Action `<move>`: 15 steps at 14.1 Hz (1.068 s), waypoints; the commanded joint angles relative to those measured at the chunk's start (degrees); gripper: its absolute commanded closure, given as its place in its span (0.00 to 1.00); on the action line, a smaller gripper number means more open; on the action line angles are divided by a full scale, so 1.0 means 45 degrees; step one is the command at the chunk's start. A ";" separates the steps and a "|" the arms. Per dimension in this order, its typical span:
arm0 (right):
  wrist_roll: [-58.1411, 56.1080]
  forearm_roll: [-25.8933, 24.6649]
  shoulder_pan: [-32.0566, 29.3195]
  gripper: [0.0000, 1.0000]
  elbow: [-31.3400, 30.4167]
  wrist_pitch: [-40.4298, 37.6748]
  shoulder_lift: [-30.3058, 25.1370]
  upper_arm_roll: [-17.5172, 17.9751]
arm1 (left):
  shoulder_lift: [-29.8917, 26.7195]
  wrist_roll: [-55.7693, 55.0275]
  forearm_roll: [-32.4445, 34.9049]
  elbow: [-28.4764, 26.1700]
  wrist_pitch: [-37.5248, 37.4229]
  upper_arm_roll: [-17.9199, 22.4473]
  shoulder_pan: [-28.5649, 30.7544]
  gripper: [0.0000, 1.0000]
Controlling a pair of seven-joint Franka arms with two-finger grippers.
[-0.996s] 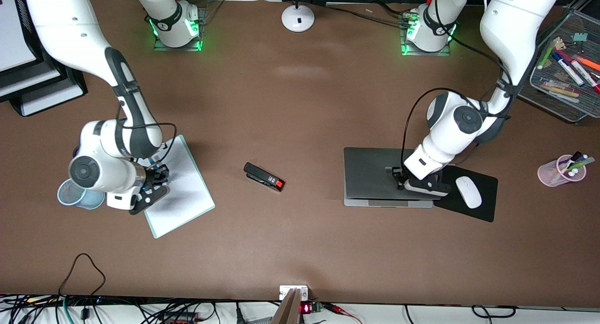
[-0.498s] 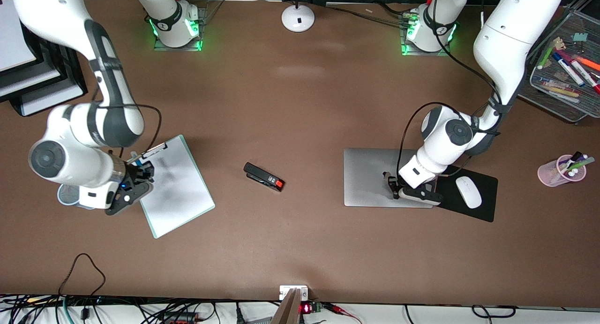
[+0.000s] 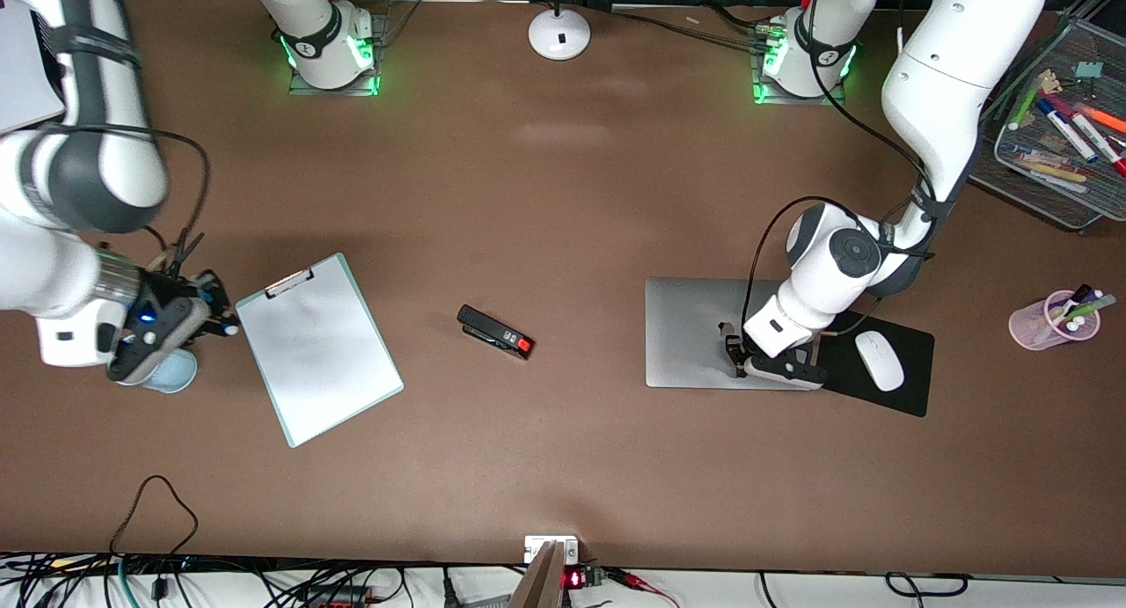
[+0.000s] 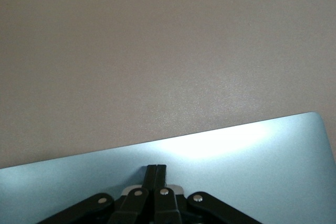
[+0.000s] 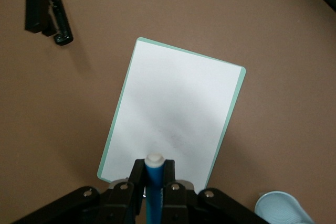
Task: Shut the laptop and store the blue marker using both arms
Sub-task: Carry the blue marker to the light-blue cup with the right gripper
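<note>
In the front view, the slim silver-grey laptop (image 3: 704, 333) is seen shut flat on the brown table (image 3: 563, 194), toward the left arm's end. The left arm's black two-finger gripper (image 3: 737, 358) is pressed down on the lid at the edge beside the black mouse pad (image 3: 888, 388), on which a white mouse (image 3: 879, 360) lies. The right arm's black gripper (image 3: 215, 318) is held over the table next to a pale blue cup (image 3: 167, 375), just beside the white clipboard with a green rim (image 3: 318, 348). A black stapler with a red end (image 3: 495, 332) lies between clipboard and laptop.

In the left wrist view, the left gripper's fingers (image 4: 156, 174) are shown pressed together, with nothing between them, against the pale lid of the laptop (image 4: 252, 166); bare table (image 4: 157, 51) fills the rest.

In the right wrist view, the slim light-blue marker with a white end (image 5: 154, 184) is clamped between the right gripper's 2 fingers (image 5: 154, 182). Below it lie the clipboard (image 5: 176, 106), the stapler (image 5: 46, 10) and the rim of the cup (image 5: 281, 208).
</note>
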 commanded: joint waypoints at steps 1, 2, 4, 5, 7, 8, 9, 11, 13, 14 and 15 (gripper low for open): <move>-0.2073 0.1280 -0.0644 1.00 0.0399 -0.0503 0.0070 0.0042 | 0.0144 0.0029 0.0452 0.0207 0.0025 0.0149 -0.0120 0.98; -0.2874 0.1672 -0.0859 1.00 0.0399 -0.0503 0.0071 0.0042 | 0.0144 0.0029 0.0452 0.0168 0.0025 0.0149 -0.0120 0.97; -0.4418 0.2589 -0.1406 1.00 0.0399 -0.0503 0.0129 0.0042 | 0.0144 0.0029 0.0452 0.0148 0.0025 0.0149 -0.0120 0.97; -0.5295 0.2922 -0.1679 1.00 0.0399 -0.0445 0.0168 0.0042 | 0.0144 0.0029 0.0472 0.0148 0.0025 0.0149 -0.0120 0.97; -0.7288 0.3663 -0.2284 1.00 0.0728 -0.0366 0.0265 0.0042 | 0.0144 0.0029 0.0452 0.0129 0.0006 0.0149 -0.0120 0.97; -0.8089 0.4229 -0.2693 1.00 0.0963 -0.0482 0.0343 0.0042 | 0.0144 0.0029 0.0472 0.0129 0.0006 0.0149 -0.0120 0.97; -0.8774 0.4621 -0.3007 1.00 0.0985 -0.0483 0.0363 0.0042 | 0.0144 0.0029 0.0472 0.0109 0.0006 0.0149 -0.0120 0.95; -1.0024 0.5538 -0.3573 1.00 0.0985 -0.0522 0.0441 0.0042 | 0.0144 0.0029 0.0472 0.0109 0.0006 0.0149 -0.0120 0.95; -1.1313 0.6651 -0.4160 1.00 0.0985 -0.0910 0.0791 0.0061 | 0.0144 0.0029 0.0472 0.0090 -0.0014 0.0149 -0.0120 0.95; -1.2035 0.7236 -0.4491 1.00 0.1004 -0.1280 0.1006 0.0061 | 0.0144 0.0029 0.0472 0.0032 -0.0014 0.0149 -0.0120 0.95; -1.2719 0.7822 -0.4746 1.00 0.1004 -0.1342 0.1202 0.0042 | 0.0144 0.0029 0.0472 0.0012 -0.0014 0.0149 -0.0120 0.95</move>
